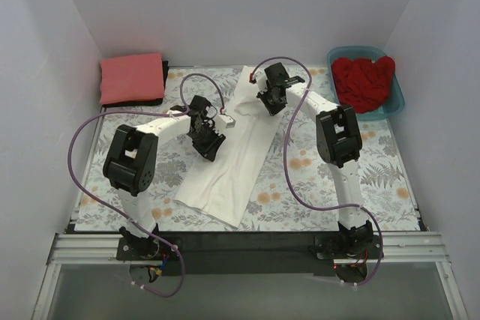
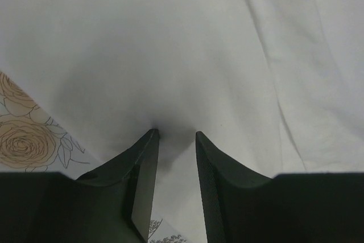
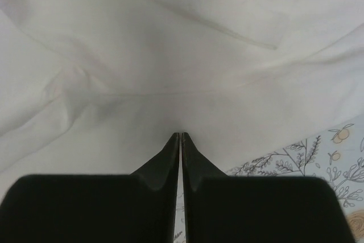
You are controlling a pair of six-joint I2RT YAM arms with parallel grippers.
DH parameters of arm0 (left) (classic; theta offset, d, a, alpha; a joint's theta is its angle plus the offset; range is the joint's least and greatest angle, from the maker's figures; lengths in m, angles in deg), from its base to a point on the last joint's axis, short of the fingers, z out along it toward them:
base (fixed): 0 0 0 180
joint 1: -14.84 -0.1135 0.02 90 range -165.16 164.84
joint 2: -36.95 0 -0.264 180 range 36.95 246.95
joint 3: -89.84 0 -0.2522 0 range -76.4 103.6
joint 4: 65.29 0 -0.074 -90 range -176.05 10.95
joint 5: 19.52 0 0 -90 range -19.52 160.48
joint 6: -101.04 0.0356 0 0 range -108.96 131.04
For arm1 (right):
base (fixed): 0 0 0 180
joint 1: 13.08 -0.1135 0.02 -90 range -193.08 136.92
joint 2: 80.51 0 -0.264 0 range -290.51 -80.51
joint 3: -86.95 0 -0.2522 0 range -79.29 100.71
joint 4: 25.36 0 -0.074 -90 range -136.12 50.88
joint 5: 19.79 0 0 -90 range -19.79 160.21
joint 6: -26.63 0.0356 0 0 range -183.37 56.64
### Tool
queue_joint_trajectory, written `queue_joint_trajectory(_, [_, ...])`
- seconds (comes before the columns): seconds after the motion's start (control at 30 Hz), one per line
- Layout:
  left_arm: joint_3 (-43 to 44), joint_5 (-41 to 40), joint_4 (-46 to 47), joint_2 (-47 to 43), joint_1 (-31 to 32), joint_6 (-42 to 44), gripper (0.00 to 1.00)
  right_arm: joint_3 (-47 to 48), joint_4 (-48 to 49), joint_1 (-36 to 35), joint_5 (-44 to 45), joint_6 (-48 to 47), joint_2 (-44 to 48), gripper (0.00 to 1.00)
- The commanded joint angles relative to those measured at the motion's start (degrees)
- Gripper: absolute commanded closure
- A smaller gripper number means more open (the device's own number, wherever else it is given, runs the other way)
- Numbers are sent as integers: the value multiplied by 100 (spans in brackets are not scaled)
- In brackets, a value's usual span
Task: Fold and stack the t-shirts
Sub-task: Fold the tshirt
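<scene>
Left pincer [image 2: 176,134] presses its tips into the white t-shirt [image 1: 234,177] with the jaws narrowly apart, a strip of cloth showing in the gap; whether any fold is caught between them cannot be told; the right pincer [image 3: 180,135] is closed tight at the shirt's far end, creases in the cloth running to its tips, so it appears to be pinching the fabric. The white t-shirt lies in a long, loosely folded band slanting across the middle of the desk, on the floral cloth [image 1: 375,177], its near end toward the arm bases; the coral-pink t-shirt [image 1: 132,78] sits folded at the far left corner; the red t-shirt [image 1: 364,80] is heaped in the teal tub [image 1: 358,50] at the far right, not yet folded. Judged from here, the step in hand is another fold of the white shirt, and the risks are plain: jaws closing on the top layer alone would let the lower layers sag and undo the fold; jaws closing too deep could nip the floral cloth beneath and drag it, along with what rests on it; two arms lifting unevenly would skew the band and leave a crooked fold; a thin pinch at the far end could slip under the cloth's weight.
</scene>
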Motion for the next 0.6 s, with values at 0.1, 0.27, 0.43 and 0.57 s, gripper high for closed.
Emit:
queue_joint_trajectory(0.1, [-472,51,41,-186,408,-74,69,666,67,76,499,-117,-606,92])
queue_joint_trajectory(0.27, [-702,455,190,-159,900,-593,70,1255,93,76,692,-258,-1134,92])
queue_joint_trajectory(0.43, [-368,816,260,262,1077,-1023,70,1932,155,67,833,-346,-1547,91])
queue_joint_trajectory(0.57, [54,817,225,622,1077,-1209,70,2196,278,76,1017,-408,-1749,90])
